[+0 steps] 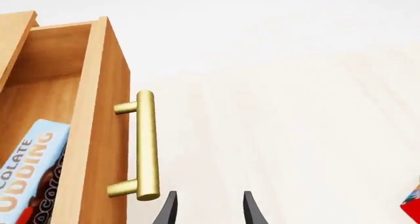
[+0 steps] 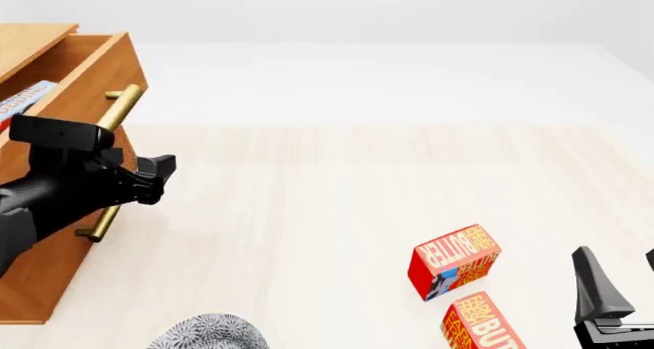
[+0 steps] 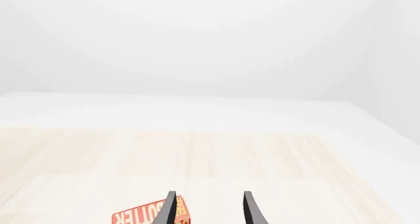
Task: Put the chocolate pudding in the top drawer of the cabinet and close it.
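The cabinet (image 2: 31, 288) stands at the table's left edge with its top drawer (image 2: 87, 81) pulled out. The chocolate pudding (image 1: 29, 175), light blue and brown, lies inside that drawer and also shows in the front view as the pudding box (image 2: 26, 100). The drawer's brass bar handle (image 1: 145, 145) is just beside my left gripper (image 1: 210, 211), which is open, holds nothing and does not touch the bar. In the front view the left gripper (image 2: 161, 169) hangs in front of the drawer front. My right gripper (image 3: 210, 211) is open and empty, low at the right (image 2: 621, 276).
Two red-orange butter boxes (image 2: 455, 261) (image 2: 485, 326) lie at the front right, near the right gripper; one butter box (image 3: 147, 215) shows under its fingers. A grey speckled round object (image 2: 210, 334) sits at the front edge. A red corner (image 1: 413, 204) shows in the left wrist view.
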Controlling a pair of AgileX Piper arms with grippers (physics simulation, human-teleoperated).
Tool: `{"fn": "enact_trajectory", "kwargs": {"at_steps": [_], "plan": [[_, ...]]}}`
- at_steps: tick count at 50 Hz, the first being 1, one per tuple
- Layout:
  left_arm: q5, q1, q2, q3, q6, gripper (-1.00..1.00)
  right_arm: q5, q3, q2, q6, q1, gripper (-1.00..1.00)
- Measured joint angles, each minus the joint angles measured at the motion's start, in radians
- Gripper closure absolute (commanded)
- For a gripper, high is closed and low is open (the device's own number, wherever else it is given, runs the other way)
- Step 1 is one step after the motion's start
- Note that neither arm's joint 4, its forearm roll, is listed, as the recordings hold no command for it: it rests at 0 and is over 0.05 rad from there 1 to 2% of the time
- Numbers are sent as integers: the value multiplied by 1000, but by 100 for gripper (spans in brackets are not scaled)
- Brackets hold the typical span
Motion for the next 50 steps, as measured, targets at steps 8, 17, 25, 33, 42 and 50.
{"fn": "enact_trajectory", "kwargs": {"at_steps": [8,17,25,33,42,50], "plan": [[0,41,-4,-3,-1,-100,0,0,0,0,0,-100],[-10,83,3,-5,-3,-100,0,0,0,0,0,-100],[-27,122,19,-10,-2,-100,0,0,0,0,0,-100],[-41,159,38,-17,1,-100,0,0,0,0,0,-100],[-63,197,64,-24,1,-100,0,0,0,0,0,-100],[-67,222,78,-31,-1,-100,0,0,0,0,0,-100]]}}
